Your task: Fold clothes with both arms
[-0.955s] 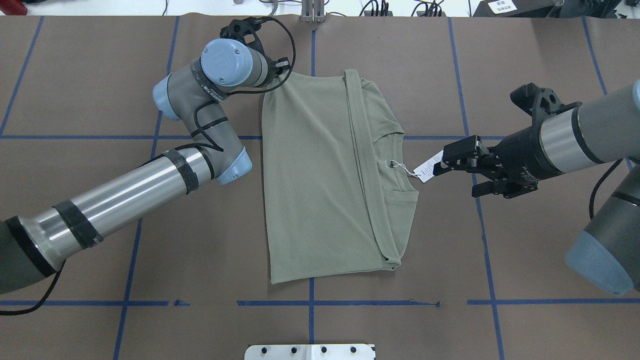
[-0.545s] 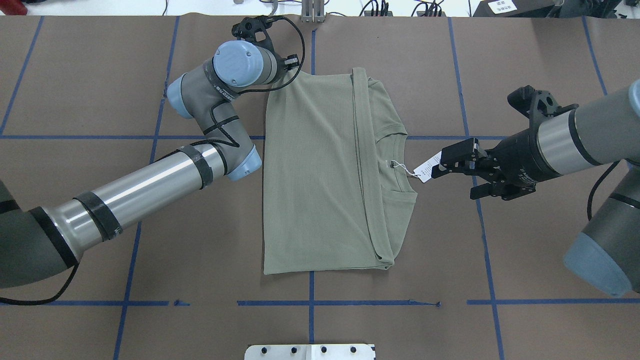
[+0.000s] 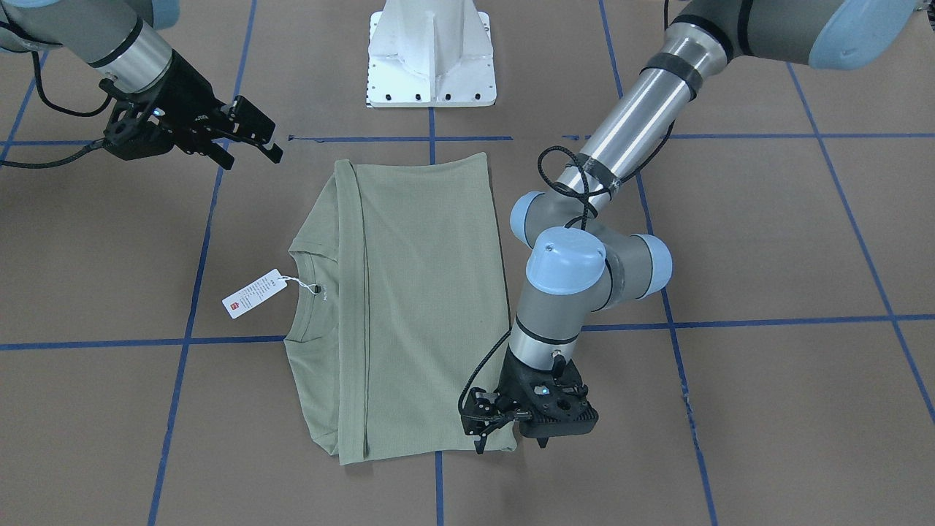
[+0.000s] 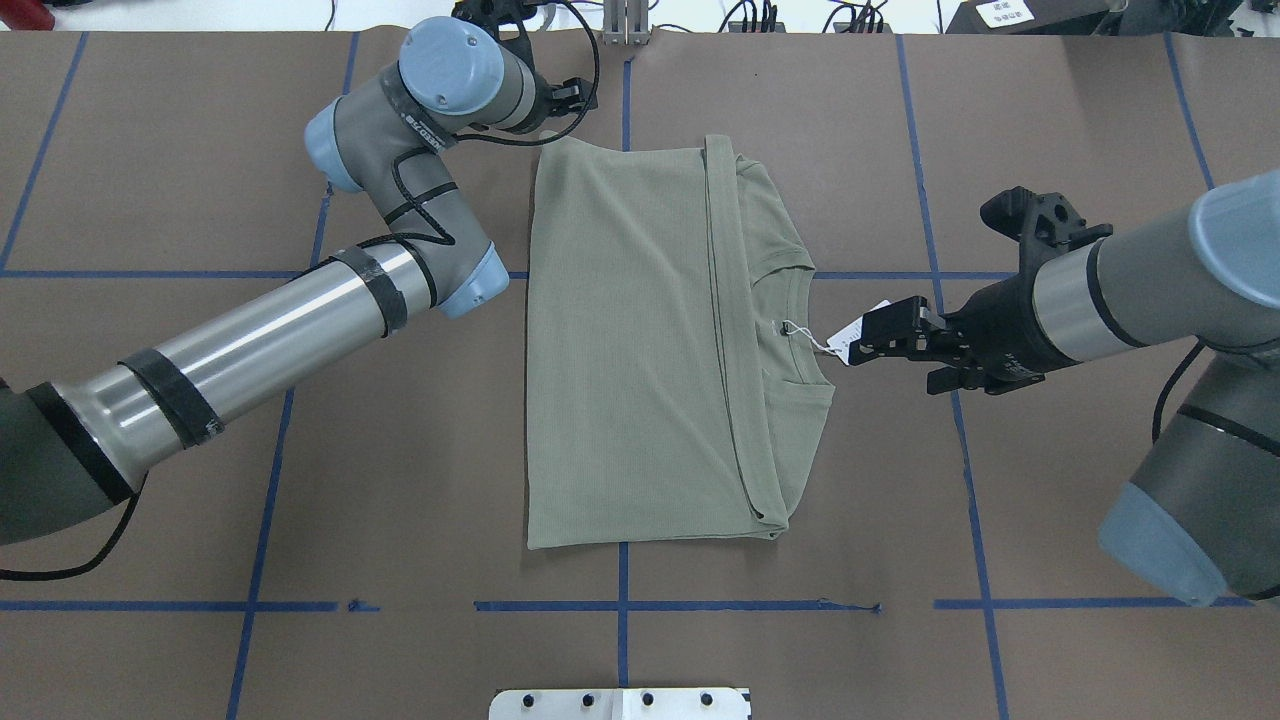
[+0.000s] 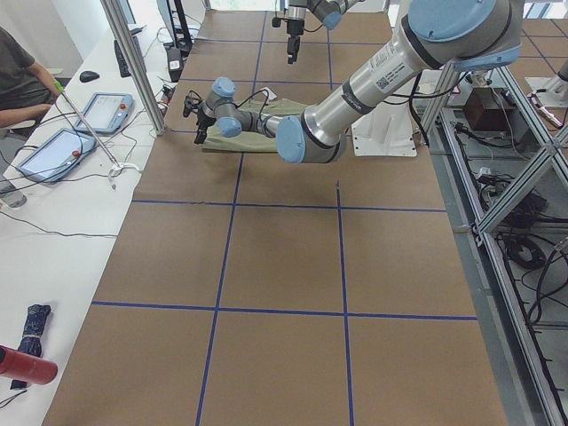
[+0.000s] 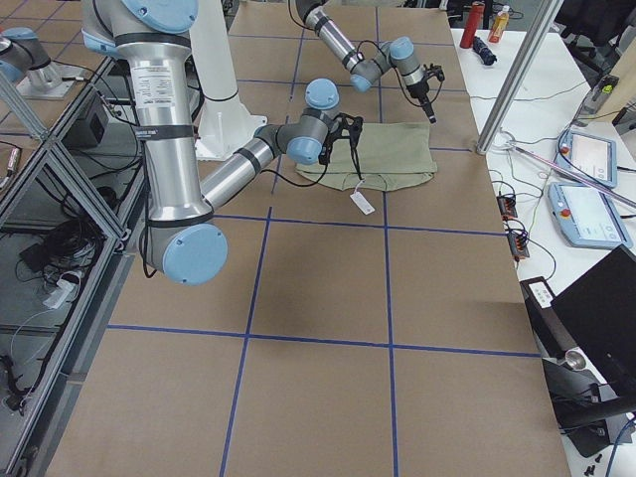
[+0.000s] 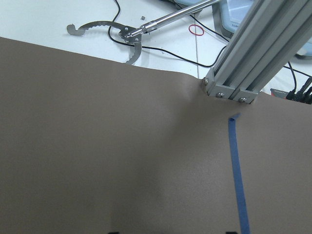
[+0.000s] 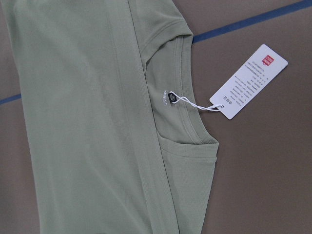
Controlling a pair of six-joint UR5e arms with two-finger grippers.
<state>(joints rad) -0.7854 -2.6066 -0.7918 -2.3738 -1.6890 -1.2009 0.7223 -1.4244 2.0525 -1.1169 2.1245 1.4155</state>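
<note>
Bare table (image 4: 1050, 500) runs wide toward both ends. Mid-table the shirt (image 4: 630, 350) lies flat. The left arm (image 4: 270, 345) slants in beside it, and the right gripper (image 4: 895, 350) hangs over its collar side. A pedestal (image 3: 431, 51) stands at the robot's edge, a post (image 4: 625, 20) opposite.

Sage-green shirt (image 4: 630, 340), white hang tag (image 3: 254, 294), brown table (image 4: 1050, 120), blue tape grid (image 4: 150, 274)

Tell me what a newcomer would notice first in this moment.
The sage-green shirt, folded in half, lies mid-table on brown paper gridded with blue tape. Its white hang tag sticks out from the collar toward the open right gripper, which hovers off the shirt. The left gripper points down at the shirt's far corner.
</note>
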